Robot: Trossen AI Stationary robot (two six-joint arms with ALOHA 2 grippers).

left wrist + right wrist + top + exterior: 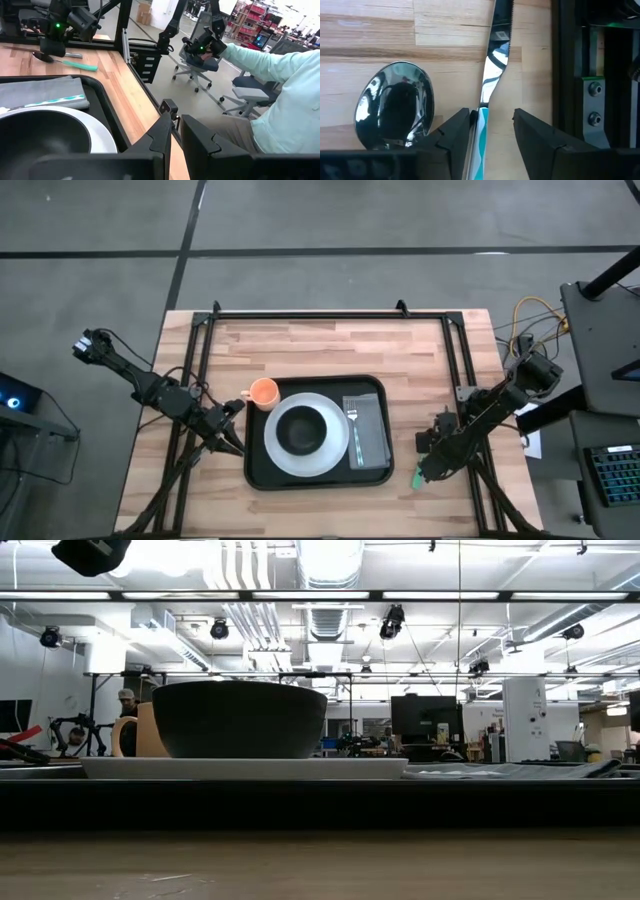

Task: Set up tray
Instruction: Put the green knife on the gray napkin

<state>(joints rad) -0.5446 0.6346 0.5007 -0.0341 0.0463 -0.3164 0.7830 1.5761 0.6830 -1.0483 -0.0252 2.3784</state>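
The black tray [262,472] lies mid-table. It carries a white plate [340,448] with a black bowl [300,432], a grey napkin [372,435] with a fork [353,430], and an orange mug [263,391] at its far left corner. My left gripper [230,443] is shut just left of the tray. My right gripper [492,137] is open and low over the table right of the tray. Its fingers stand on either side of a teal-handled knife [494,65], which lies flat beside a spoon [395,105]. My right gripper comes down over the knife's teal handle [481,135], fingers across it. The handle lies close against one finger [457,132], and I cannot tell whether they touch. The knife rests flat on the wood.
The black frame rails [330,313] run along the table's far edge and down both sides. Beyond the table's near edge, in the left wrist view, a person in a pale green sleeve [280,65] sits by office chairs [200,60]. Bare wood [330,345] lies beyond the tray.
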